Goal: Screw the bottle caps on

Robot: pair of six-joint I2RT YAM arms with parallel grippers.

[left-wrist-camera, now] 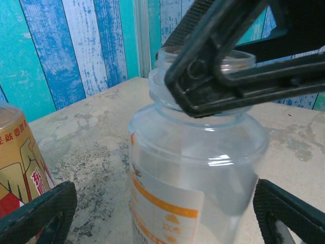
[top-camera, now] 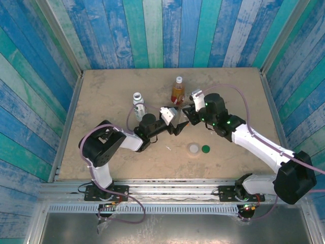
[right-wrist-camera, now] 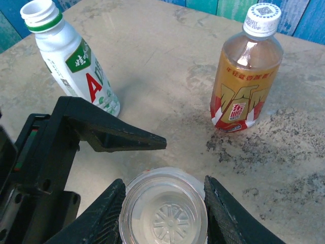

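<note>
Right fingers (right-wrist-camera: 104,218) were clamped on the neck of the clear bottle (left-wrist-camera: 193,178), just under its open mouth. They held it upright on the worktop (top-camera: 101,91), likely to steady it for capping. Left fingers (left-wrist-camera: 40,213) stood wide apart, one on each side of the bottle's body, touching nothing. That looked like a set-up to take over the body so the right arm could go for a cap.

The clear bottle sat mid-worktop between both arms, uncapped. Wide cap (top-camera: 193,149) and green cap (top-camera: 205,149) lay side by side nearer the arm bases, apart from every bottle, nothing near them. The wide one probably fits the clear bottle's broad mouth.

White bottle (right-wrist-camera: 71,61) stood off to the left, mouth open, so the green cap is likely its own. Amber bottle (right-wrist-camera: 244,76) stood at the back with a white cap (right-wrist-camera: 261,19) on; couldn't tell how tight. Roughly one of three done.
</note>
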